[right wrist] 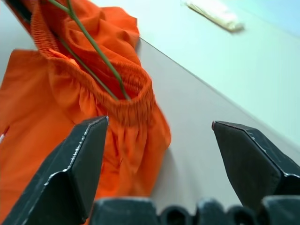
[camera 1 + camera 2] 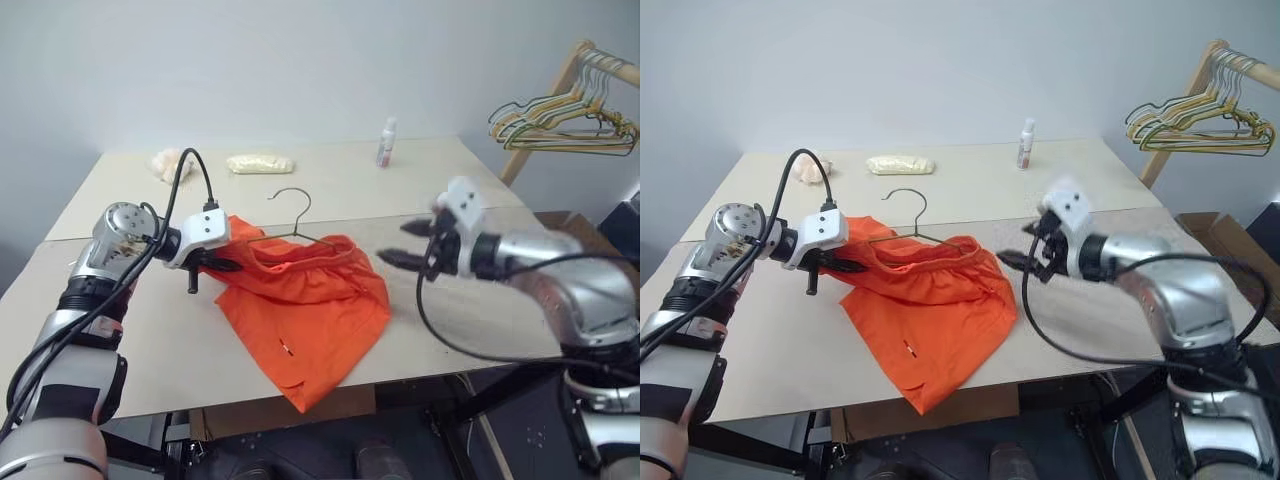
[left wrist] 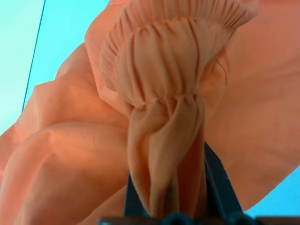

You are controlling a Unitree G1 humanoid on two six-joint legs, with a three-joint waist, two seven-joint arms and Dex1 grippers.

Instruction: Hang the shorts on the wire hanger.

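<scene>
The left gripper (image 2: 222,264) is clamped on the gathered waistband of the shorts (image 2: 305,315); in the left wrist view the bunched orange elastic is pinched between its two black fingers (image 3: 220,187), with the rest of the fabric spreading out beyond them. The right gripper (image 2: 407,244) hangs above the table (image 2: 120,340) with its fingers (image 1: 77,164) spread wide and nothing between them, just off the shorts' 3 o'clock edge and apart from the cloth.

The shorts lie near the middle of the table, the waistband end lifted at 10 o'clock by the left gripper, the legs trailing toward 5 o'clock and reaching the table's front edge. The hanger (image 2: 292,225) sits at the shorts' 12 o'clock side: its hook curves up clear of the fabric, while its wire shoulders run down into the open waistband, as the right wrist view shows.

Farther out on the table, toward 12 o'clock, stand a small bottle (image 2: 386,142) with a reddish label too small to read, a pale packet (image 2: 260,164) and a crumpled pale bag (image 2: 168,163). At 2 o'clock, beyond the table, a bunch of mixed-colour hangers (image 2: 565,125) hangs from a wooden rack (image 2: 560,85). A cardboard box (image 2: 1230,245) sits at 3 o'clock. No writing is legible anywhere.
</scene>
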